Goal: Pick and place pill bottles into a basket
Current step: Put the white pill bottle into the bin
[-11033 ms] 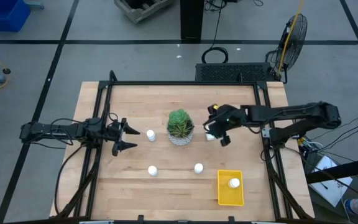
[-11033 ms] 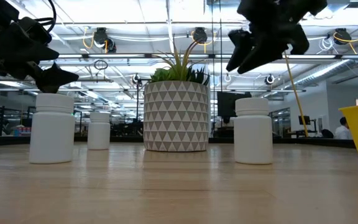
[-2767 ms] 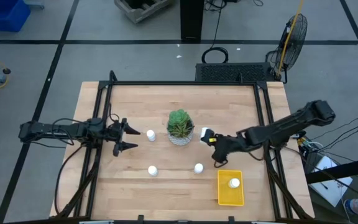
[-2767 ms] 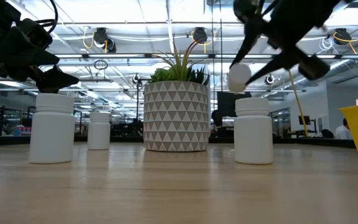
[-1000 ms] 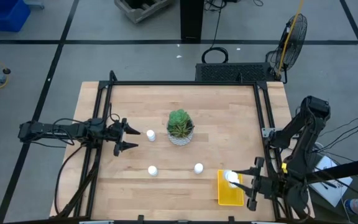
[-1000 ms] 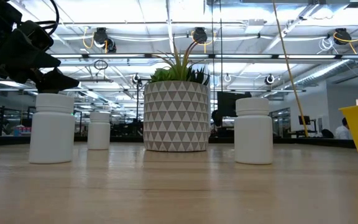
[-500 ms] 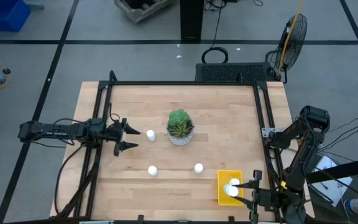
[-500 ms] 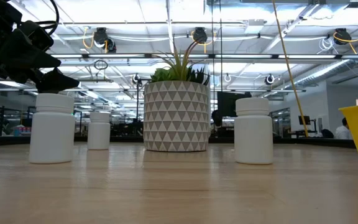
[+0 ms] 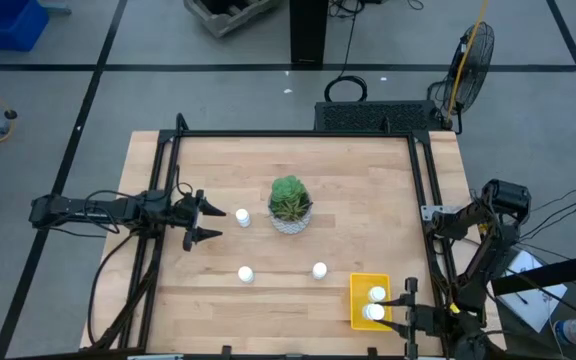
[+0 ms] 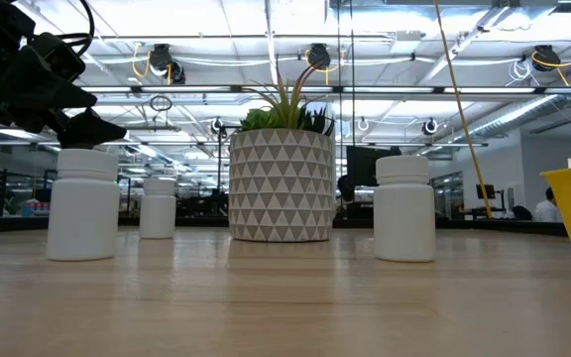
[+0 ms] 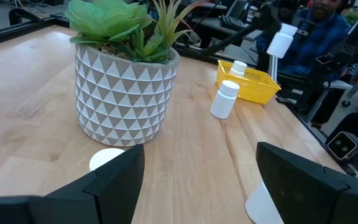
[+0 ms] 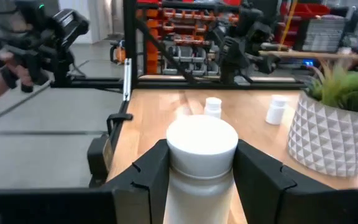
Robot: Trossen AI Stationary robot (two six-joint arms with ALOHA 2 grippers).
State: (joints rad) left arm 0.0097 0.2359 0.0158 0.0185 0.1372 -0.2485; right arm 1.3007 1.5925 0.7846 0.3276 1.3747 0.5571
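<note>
- Left hand (image 9: 196,222) — it waits over the desk's (image 9: 368,170) left edge, level with the plant (image 9: 290,203), fingers spread wide and holding nothing. One bottle (image 9: 242,216) stands just in front of the fingertips, untouched; the hand looks parked in line with it for a later pick.
- Two more bottles stand on the bare wood nearer the front: one at front left (image 9: 246,273), one nearer the middle (image 9: 319,270). Both are upright and well apart, which should leave room for fingers to come around either.
- The plant sits mid-desk in its white patterned pot, between the left hand's bottle and the right side. It is no part of the job, only something to steer around.
- Basket (image 9: 355,299) — yellow, at the desk's front right corner. One bottle (image 9: 378,294) already stands inside it.
- Right hand (image 9: 390,313) — it reaches in from the desk's right edge over the basket, fingers clamped on a fifth bottle (image 9: 372,312). The right wrist view shows the white cap (image 12: 202,144) squeezed between both fingers. The bottle hangs above the basket's near half, beside the one inside — a fair judgement is that release comes next.
</note>
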